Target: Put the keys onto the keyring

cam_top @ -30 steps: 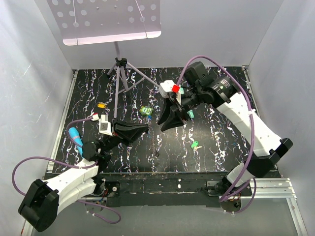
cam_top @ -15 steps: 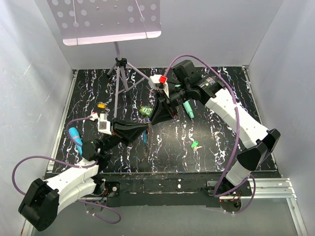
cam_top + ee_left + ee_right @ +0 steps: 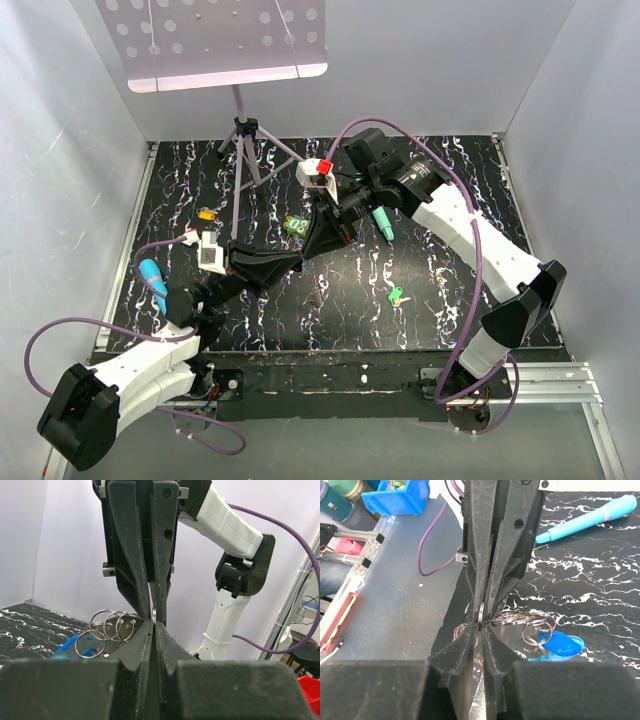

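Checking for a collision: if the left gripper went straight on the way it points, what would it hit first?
The left gripper would meet the right gripper at once: their closed tips sit nose to nose, a ring of the keyring between them.

My black right gripper (image 3: 480, 630), fingers pressed nearly together, meets the black left gripper (image 3: 487, 611) tip to tip. An edge-on ring is pinched where they meet. The keyring of linked silver rings with a bright blue plastic clasp (image 3: 555, 644) trails over the black white-veined tabletop (image 3: 600, 580) near its edge. A light blue pen (image 3: 590, 516) lies farther in.
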`<state>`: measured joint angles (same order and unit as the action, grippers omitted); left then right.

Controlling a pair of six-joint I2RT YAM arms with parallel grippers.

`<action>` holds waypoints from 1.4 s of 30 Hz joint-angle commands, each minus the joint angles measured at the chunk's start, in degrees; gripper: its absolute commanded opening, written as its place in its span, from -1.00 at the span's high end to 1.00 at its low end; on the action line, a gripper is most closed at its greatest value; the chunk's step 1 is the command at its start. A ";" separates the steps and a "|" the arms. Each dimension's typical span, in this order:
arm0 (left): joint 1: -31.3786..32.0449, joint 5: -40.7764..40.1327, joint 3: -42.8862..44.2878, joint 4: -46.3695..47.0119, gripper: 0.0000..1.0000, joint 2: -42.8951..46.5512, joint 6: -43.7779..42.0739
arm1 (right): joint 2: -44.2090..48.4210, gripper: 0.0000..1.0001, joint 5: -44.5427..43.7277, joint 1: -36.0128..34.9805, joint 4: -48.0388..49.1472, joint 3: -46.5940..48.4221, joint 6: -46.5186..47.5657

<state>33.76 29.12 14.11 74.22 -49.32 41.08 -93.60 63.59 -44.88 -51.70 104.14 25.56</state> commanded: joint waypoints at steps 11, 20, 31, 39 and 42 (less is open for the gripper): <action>0.08 -0.56 0.83 -0.62 0.89 5.01 -4.78 | 1.23 0.97 -2.41 -0.82 2.49 -0.60 -3.15; 0.08 1.55 9.52 -54.11 -0.46 25.75 -23.20 | -4.12 0.97 -16.38 -1.26 -22.18 9.30 12.74; 0.08 3.04 23.07 -80.37 -0.96 13.55 -29.22 | -9.68 0.97 -33.36 -6.36 -36.28 17.51 20.32; 0.08 -3.18 13.06 -69.30 -0.96 22.23 -19.29 | -7.38 0.97 -32.48 -6.36 -36.01 13.46 20.84; 0.08 -5.21 11.21 -67.80 -0.96 26.02 -17.79 | -7.73 0.97 -31.43 -6.36 -35.75 13.72 20.50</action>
<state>33.76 27.99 26.79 1.89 -27.55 19.57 -103.68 30.15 -51.37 -77.23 117.27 45.43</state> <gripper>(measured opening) 0.981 0.022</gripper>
